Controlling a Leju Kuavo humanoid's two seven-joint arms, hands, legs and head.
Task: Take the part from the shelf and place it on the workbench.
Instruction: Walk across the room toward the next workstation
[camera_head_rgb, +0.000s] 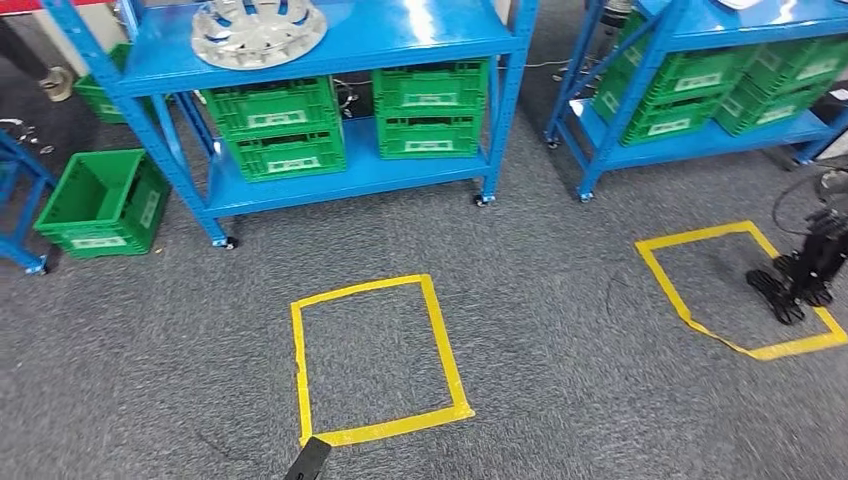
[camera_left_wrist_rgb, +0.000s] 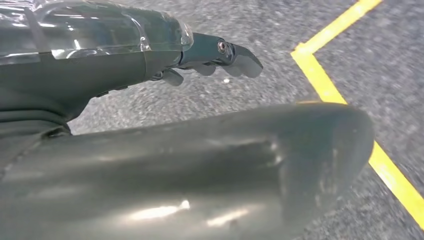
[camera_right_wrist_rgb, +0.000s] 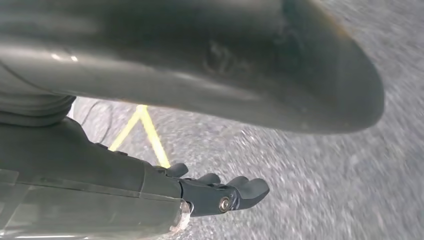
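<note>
- On the top deck of the blue metal shelf (camera_head_rgb: 330, 60), straight ahead in the head view, lies the round silver wheel-cover part (camera_head_rgb: 258, 28), flat and partly cut off by the picture edge; that looks to be the thing the task wants.
- Below it, stacked green plastic crates (camera_head_rgb: 350, 125) fill the lower deck, and one more open green crate (camera_head_rgb: 100, 203) sits on the grey carpet beside the shelf's left post.
- A yellow tape rectangle (camera_head_rgb: 375, 358) is marked on the carpet just in front of the shelf, probably a standing spot that puts the part within reach; a second yellow tape outline (camera_head_rgb: 740, 290) lies in front of the neighbouring blue shelf (camera_head_rgb: 700, 140) to the right.
- The left hand (camera_left_wrist_rgb: 215, 55) hangs over the carpet near a yellow tape line, fingers apart and mildly bent, holding nothing.
- The right hand (camera_right_wrist_rgb: 220, 192) hangs the same way, loose and empty, fingers apart; the arms seem lowered simply because nothing is within reach yet.
- Both wrist pictures are blurred, so the robot may be walking, though I can't be sure.
- A dark thing (camera_head_rgb: 800, 275) shows at the right edge of the head view; it's too small to say what it is.
- As I judge it, the approach is under way and the pick is not yet begun.
</note>
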